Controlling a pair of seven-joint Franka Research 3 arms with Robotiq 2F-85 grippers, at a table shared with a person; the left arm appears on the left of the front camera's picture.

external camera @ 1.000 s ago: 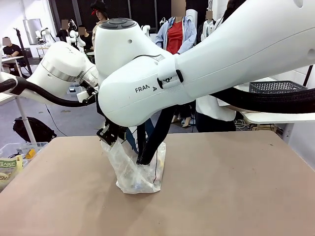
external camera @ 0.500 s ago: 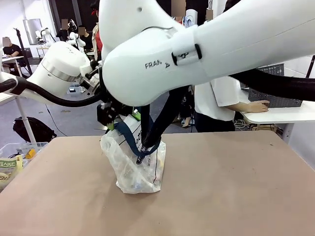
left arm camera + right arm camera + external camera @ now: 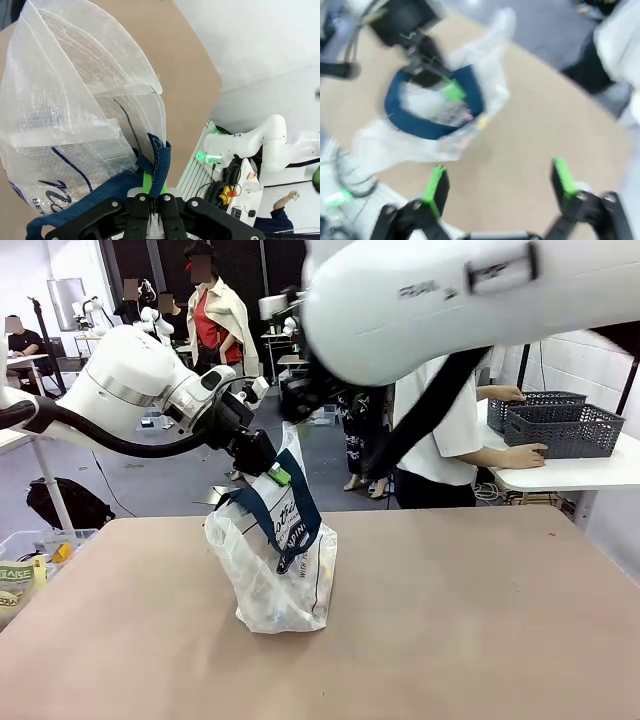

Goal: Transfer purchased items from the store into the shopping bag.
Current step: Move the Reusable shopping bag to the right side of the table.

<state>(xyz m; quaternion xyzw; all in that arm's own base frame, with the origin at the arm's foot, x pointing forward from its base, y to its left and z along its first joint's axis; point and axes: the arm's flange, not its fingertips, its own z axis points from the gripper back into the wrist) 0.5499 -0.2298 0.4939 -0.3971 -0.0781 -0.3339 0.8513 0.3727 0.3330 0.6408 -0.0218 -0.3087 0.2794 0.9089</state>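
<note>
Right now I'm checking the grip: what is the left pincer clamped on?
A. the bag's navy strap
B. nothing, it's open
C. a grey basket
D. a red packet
A: the left pincer is shut on the navy strap at the bag's top edge.

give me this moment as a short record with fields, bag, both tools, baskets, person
bag: shopping bag stands upright on the table, some contents at the bottom, unclear
left tool: left tool shut on the bag's rim by the navy handle, holding it up
right tool: right tool open, empty, above the bag
baskets: two dark baskets on a side table at far right
person: hand resting at the nearer basket
</note>
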